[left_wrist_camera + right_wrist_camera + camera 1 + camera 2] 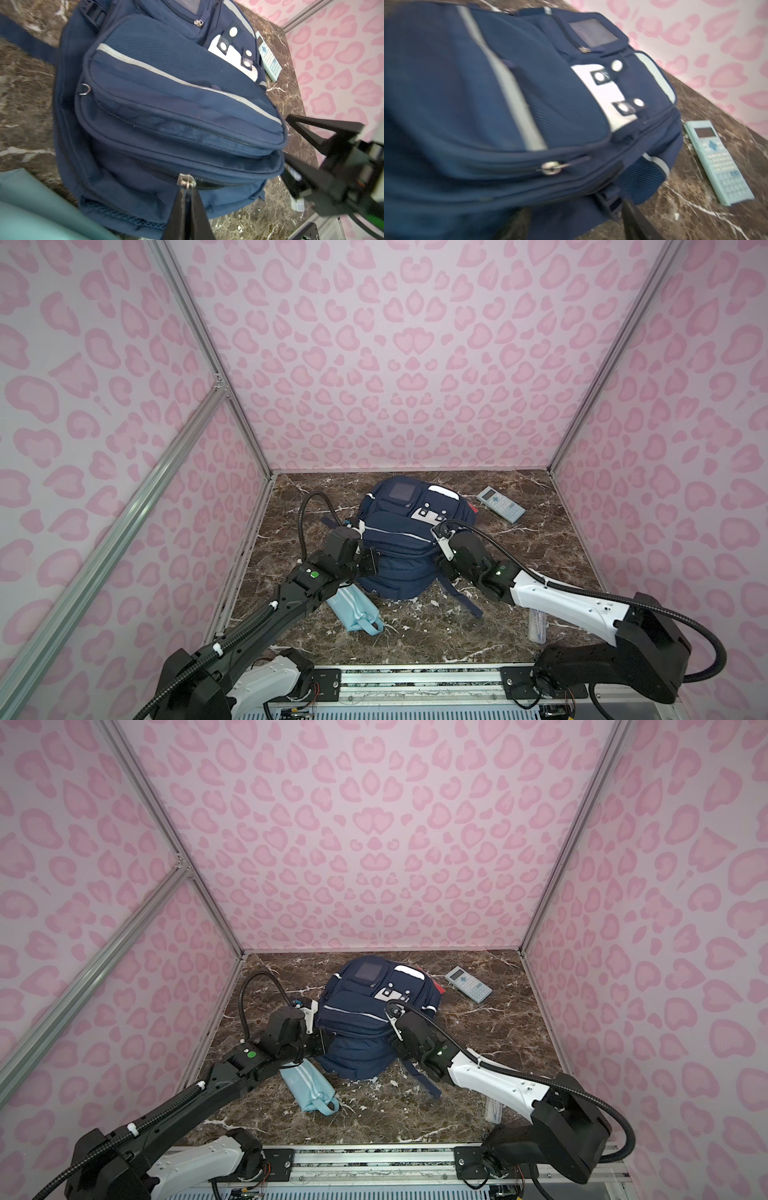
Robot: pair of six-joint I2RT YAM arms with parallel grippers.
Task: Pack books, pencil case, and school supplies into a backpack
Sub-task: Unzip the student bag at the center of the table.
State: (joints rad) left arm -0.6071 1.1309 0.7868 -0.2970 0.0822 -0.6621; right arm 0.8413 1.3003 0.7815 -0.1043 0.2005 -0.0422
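Apparently unzipping the backpack (166,93), the left gripper (187,192) is pinching its zipper pull (186,181), the right gripper (287,143) spread alongside, likely needing a steady drag next.

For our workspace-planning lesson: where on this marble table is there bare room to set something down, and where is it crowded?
Bare: the front-centre strip between the pencil case and the clear ruler pack; the right side between the calculator and the right arm. Crowded: both flanks of the backpack, beside the left gripper and right gripper.
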